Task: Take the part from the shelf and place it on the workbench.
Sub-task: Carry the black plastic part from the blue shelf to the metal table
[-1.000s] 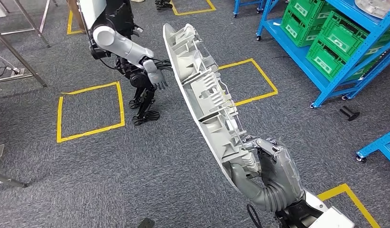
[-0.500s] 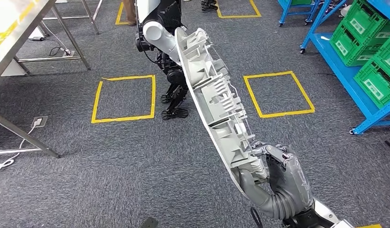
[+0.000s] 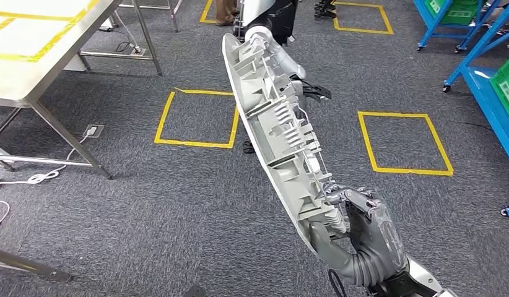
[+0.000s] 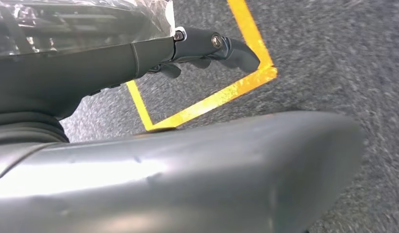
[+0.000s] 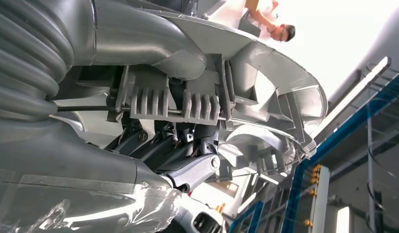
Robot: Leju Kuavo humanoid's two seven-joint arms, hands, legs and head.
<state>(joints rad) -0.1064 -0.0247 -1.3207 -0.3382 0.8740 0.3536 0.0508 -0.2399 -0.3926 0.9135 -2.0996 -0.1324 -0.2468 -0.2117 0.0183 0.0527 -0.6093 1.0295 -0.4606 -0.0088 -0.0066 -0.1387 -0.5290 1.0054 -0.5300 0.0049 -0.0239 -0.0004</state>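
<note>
Camera swung left since last frame, workbench (image 3: 29,55) now in view; right hand (image 3: 363,232) still grips the part (image 3: 274,117) upright, left hand (image 4: 207,48) open, nothing held

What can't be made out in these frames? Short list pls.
- Left hand: left wrist view is blurred and the thumb covers much of it.
- Second robot: head view, mostly hidden behind the part and cut off by the top edge.
- Workbench: head view, cut off by the left and top edges.
- Right hand: its fingers on the part's far face are hidden.
</note>
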